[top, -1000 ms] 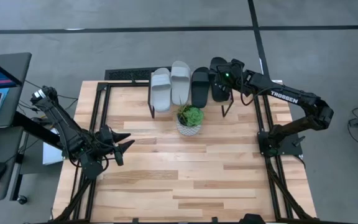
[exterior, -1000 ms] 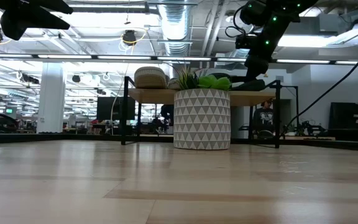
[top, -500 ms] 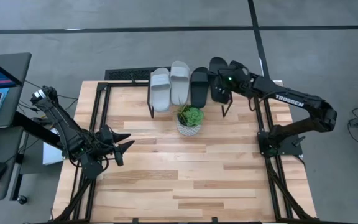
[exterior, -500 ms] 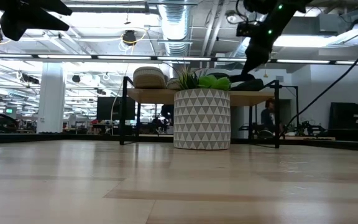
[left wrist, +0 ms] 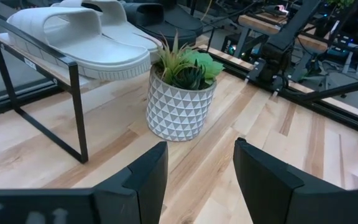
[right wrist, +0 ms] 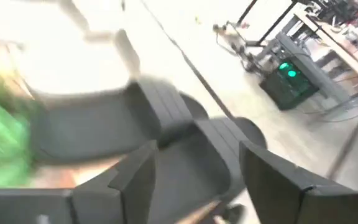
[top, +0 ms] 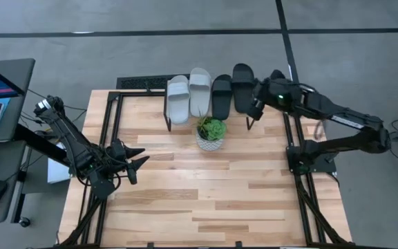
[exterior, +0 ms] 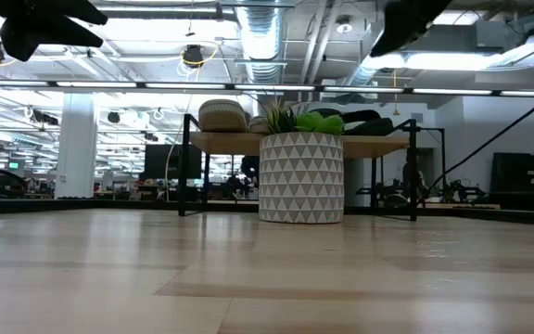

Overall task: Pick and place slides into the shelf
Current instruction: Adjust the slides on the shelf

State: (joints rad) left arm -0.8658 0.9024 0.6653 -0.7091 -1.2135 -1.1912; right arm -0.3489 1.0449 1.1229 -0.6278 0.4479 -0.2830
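Note:
Four slides lie side by side on the shelf (top: pixel 169 119) at the table's far edge: two light grey slides (top: pixel 189 95) on the left and two black slides (top: pixel 232 92) on the right. My right gripper (top: pixel 257 105) hovers open just right of the rightmost black slide (top: pixel 242 88), above shelf height, and touches nothing. Its wrist view shows the black slides (right wrist: pixel 166 140) blurred beyond the gripper (right wrist: pixel 194 186). My left gripper (top: pixel 140 158) waits open over the table's left part. Its wrist view shows the grey slides (left wrist: pixel 79 31) resting on the shelf plank (left wrist: pixel 42 59).
A white patterned pot with a green plant (top: pixel 211 133) stands on the table just in front of the shelf's middle (exterior: pixel 301 176). Black frame rails (top: pixel 109 131) run along the table's left and right sides. Bare wood tabletop (top: pixel 206 194) lies nearer.
My right gripper has drawn back from over the rightmost black slide. It rose and moved toward the table's right and near edges. The slide stays on the shelf, now fully uncovered.

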